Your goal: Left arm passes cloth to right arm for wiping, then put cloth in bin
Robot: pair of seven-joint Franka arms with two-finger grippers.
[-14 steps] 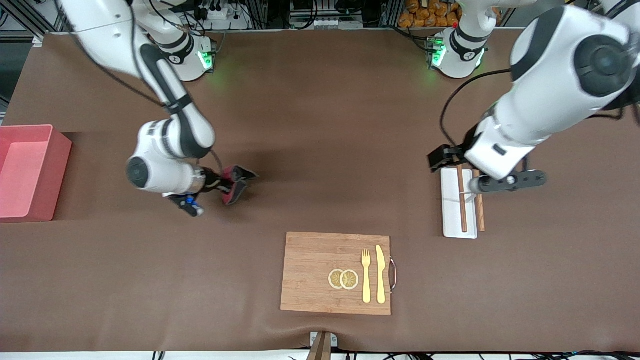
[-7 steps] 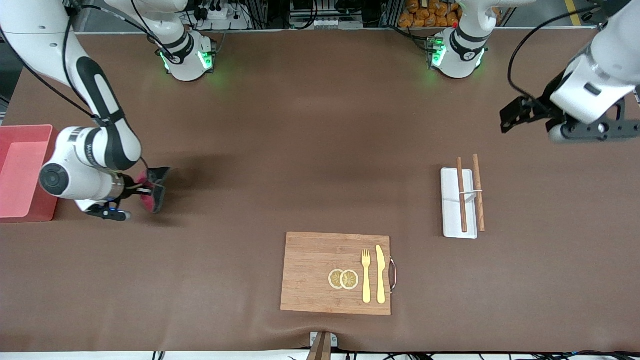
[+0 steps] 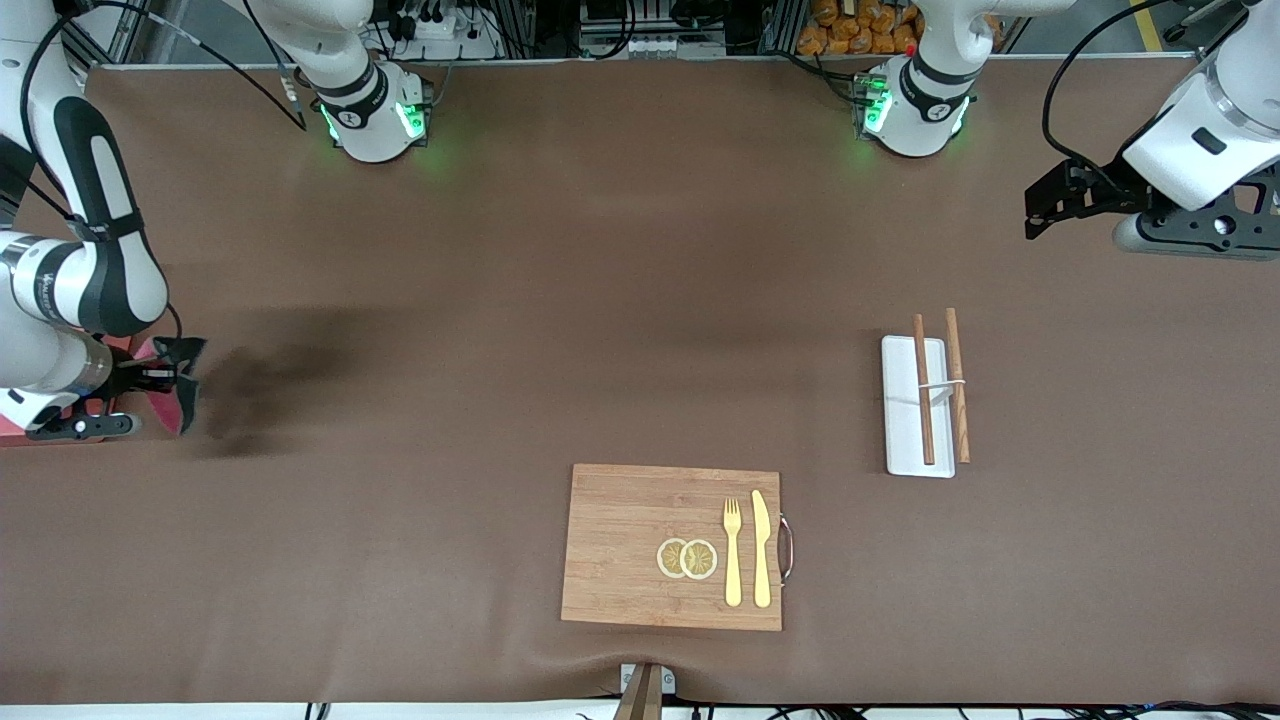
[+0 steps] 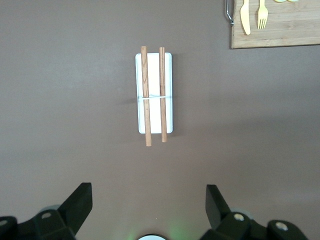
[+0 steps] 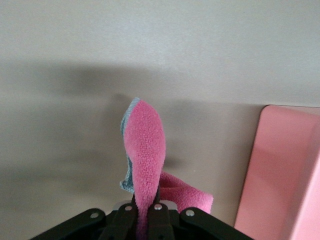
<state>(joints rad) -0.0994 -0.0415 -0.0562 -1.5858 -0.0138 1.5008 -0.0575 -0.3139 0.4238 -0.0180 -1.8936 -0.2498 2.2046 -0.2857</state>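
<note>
At the right arm's end of the table, the right gripper (image 3: 165, 380) has swung over from mid-table and now hangs beside the pink bin (image 5: 280, 175), fingers clamped on the cloth (image 5: 145, 150). The cloth dangles just short of the bin's wall, so dropping it in seems next. The left gripper (image 3: 1085, 205) has lifted away from the white tray (image 3: 905, 440), fingers apart, and waits.

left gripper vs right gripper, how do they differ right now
The left gripper is open and holds nothing; the right gripper is shut on the cloth.
The left gripper hangs over bare table at the left arm's end, up from the white tray; the right gripper is beside the bin at the right arm's end.
Both have black fingers.
</note>
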